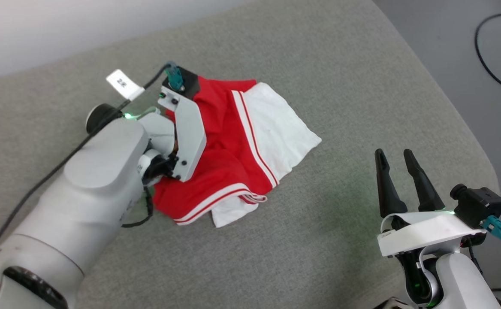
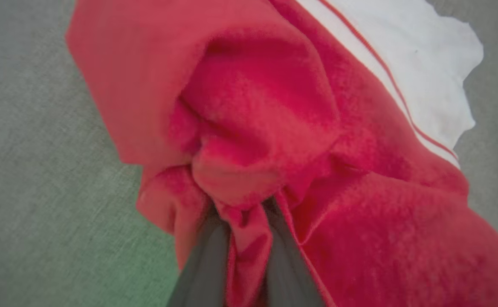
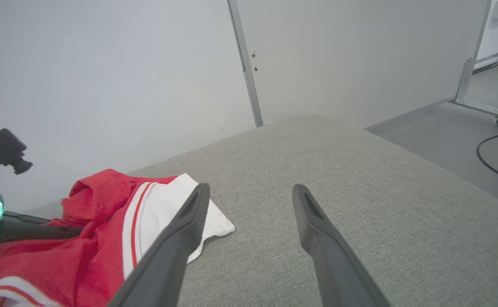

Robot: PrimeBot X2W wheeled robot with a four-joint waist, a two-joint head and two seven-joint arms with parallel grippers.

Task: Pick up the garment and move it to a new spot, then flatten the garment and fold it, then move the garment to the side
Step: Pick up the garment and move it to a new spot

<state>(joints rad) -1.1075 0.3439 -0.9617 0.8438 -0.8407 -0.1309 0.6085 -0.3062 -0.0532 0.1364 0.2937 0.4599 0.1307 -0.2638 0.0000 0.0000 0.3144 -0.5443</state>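
One grey bench (image 1: pixel 340 64) by a white wall (image 3: pixel 104 64) bears the garment (image 1: pixel 233 141); left hand (image 2: pixel 240 211) pinches its red cloth, right hand (image 1: pixel 393 155) gapes empty.

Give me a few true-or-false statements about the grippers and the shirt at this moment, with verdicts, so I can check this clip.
1. The left gripper is shut on a fold of the red jersey-style T-shirt. True.
2. The right gripper is also gripping the shirt. False: it is open and apart from the shirt, over the grey fabric surface.
3. The shirt lies spread out flat. False: it is bunched and creased.
4. A white sleeve with red-and-white stripe trim lies on the shirt's side toward the right gripper. True.
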